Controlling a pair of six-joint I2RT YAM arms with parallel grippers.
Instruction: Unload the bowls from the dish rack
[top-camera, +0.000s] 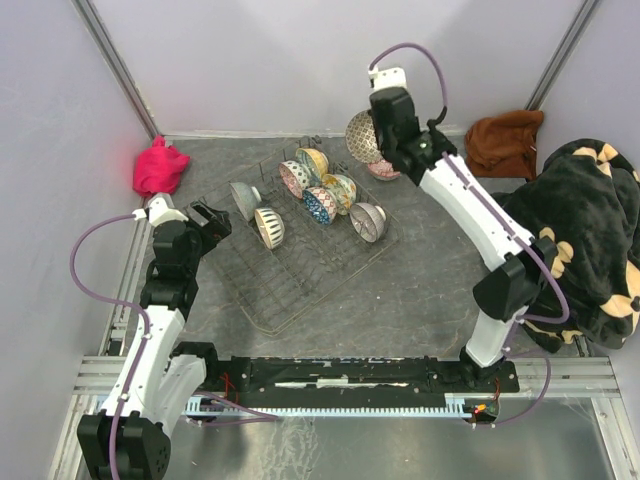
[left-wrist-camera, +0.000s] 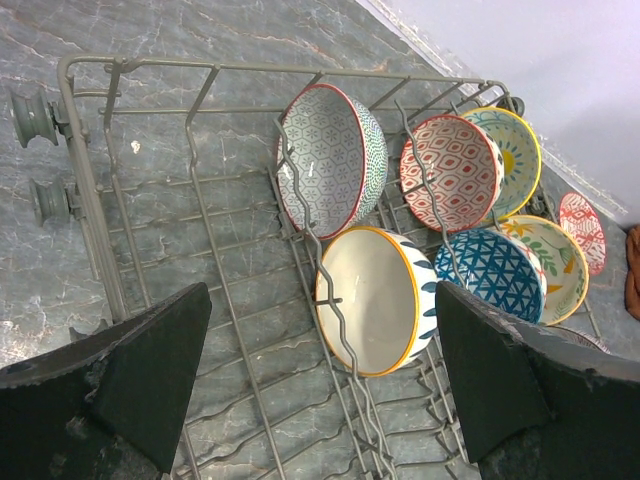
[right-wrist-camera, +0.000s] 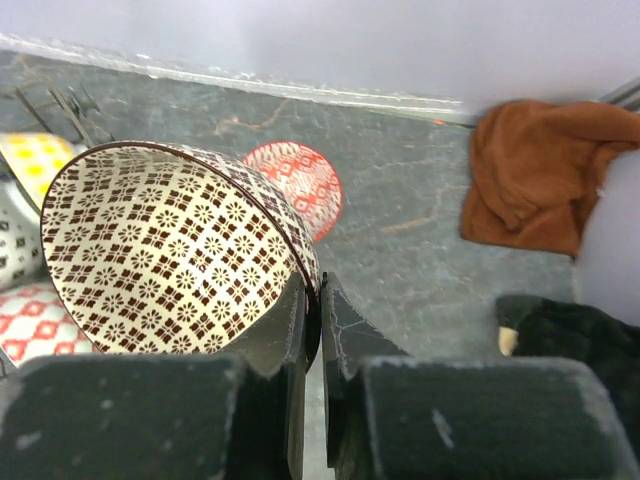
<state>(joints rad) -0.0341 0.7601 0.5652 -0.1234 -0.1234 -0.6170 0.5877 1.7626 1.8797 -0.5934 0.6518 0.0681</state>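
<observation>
Pincer spread wide; bowls in dish rack

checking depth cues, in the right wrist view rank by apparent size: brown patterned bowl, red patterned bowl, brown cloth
1. brown patterned bowl, nearest the camera so inflated
2. brown cloth
3. red patterned bowl, partly hidden

Dish rack: dull grey wire; lattice bowl: cream inside, dark brown floret lattice, brown rim; hexagon bowl: pale hexagon print, red rim, green-dotted outside; diamond bowl: red-and-white diamonds; plain bowl: cream inside, yellow rim, navy marks outside; blue bowl: blue-and-white triangles; table: grey marbling; pink cloth: bright magenta-pink; brown cloth: rust brown; blanket: black, cream patches.
</observation>
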